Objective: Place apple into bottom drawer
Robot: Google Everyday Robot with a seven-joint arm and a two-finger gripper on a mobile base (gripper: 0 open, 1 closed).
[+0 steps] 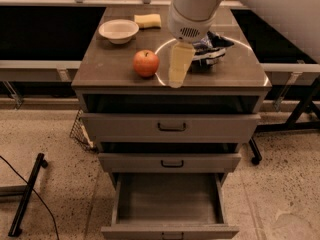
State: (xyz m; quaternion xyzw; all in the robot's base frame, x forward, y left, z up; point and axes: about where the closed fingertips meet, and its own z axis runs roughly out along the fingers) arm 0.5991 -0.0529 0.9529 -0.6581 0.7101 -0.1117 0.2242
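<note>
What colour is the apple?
The apple is red-orange with a yellowish patch, in the camera view; the claw hangs just beside it.

The worktop point(107, 66) carries an apple point(146, 63) near its front edge, a white bowl point(119, 31) far left, a yellow sponge point(148, 20) beyond it and a dark packet point(215, 48) right. The gripper point(176, 79) hangs just right of the apple.

The round red-orange apple point(146, 63) stands upright on top of the cabinet point(107, 69), near its front edge, left of centre. The bottom drawer point(169, 200), the lowest in the cabinet, is pulled out and shows a flat grey floor. The gripper point(179, 66) hangs over the cabinet top, near the middle of its front edge.
</note>
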